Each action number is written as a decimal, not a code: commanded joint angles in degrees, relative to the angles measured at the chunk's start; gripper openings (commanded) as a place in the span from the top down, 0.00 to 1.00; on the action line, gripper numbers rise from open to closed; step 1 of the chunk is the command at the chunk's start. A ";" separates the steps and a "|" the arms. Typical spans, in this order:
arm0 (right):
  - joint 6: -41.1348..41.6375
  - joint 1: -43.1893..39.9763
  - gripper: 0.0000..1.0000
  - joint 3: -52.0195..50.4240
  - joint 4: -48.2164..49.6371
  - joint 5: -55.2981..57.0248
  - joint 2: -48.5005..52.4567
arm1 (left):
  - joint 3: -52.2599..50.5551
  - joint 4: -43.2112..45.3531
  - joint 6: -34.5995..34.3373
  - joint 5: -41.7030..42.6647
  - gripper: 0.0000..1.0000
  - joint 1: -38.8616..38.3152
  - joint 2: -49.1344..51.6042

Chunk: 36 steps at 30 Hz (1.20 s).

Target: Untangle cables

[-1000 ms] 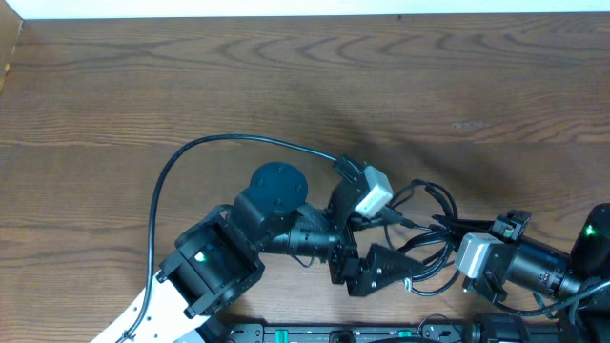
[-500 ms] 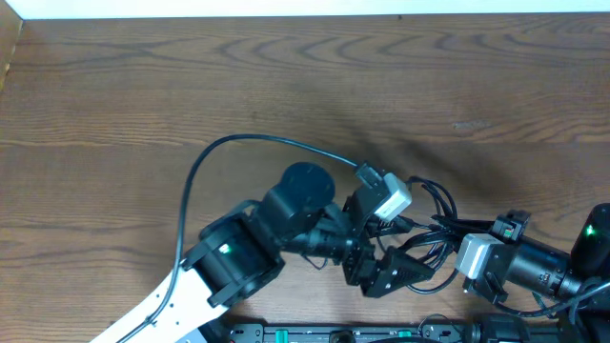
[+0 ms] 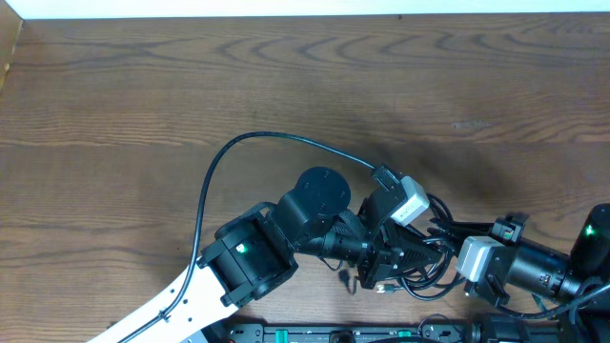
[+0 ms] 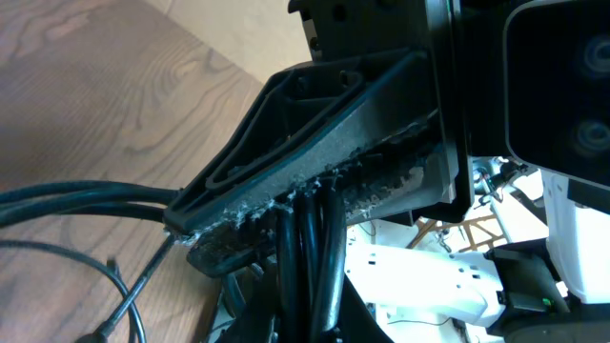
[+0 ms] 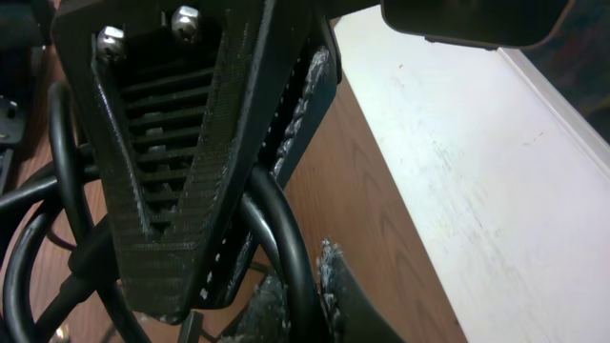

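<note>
Black cables (image 3: 434,257) hang in a tangled bundle well above the brown wooden worktop (image 3: 286,76), down at about 5 o'clock in your overhead view, close to the near edge. Loops of the bundle bulge out towards 12 and 3 o'clock from its middle, and you can't trace single strands where they cross.

Your left hand (image 3: 381,272) reaches in from 7 o'clock and sits at the 9 o'clock side of the bundle. In the left wrist view its fingers (image 4: 315,124) are clenched on the cables: several thick black strands run side by side out from between the pads and drop towards 6 o'clock, while two more strands leave towards 9 o'clock above the wood. A thinner strand curls above the worktop at 7 o'clock of that view.

Your right hand (image 3: 448,265) comes in from 4 o'clock and meets the bundle on its 3 o'clock side, so the two hands face each other with the tangle between them. In the right wrist view a thick strand curves from the left hand's broad ribbed finger (image 5: 181,143) down between this hand's two fingertips at 6 o'clock, touching both as far as you can see, so this hand is clenched on the cables too. More loops sit behind that finger at 8 o'clock.

A separate thin camera lead (image 3: 248,141) arcs over the worktop from the left arm at 8 o'clock up to the white wrist camera (image 3: 410,202) just beside the bundle
</note>
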 commanded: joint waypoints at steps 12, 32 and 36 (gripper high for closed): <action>4.72 -0.02 0.01 0.33 -0.17 7.32 -0.26 | 0.94 -5.29 0.13 -11.56 0.92 -0.07 -0.39; 32.79 -0.02 0.01 0.35 1.16 25.20 -0.26 | 0.94 -6.69 1.92 -24.39 0.93 -0.07 -10.34; 37.48 -0.02 0.01 0.35 1.97 22.14 -0.26 | 0.94 -6.64 4.33 -24.35 0.93 -0.07 -11.67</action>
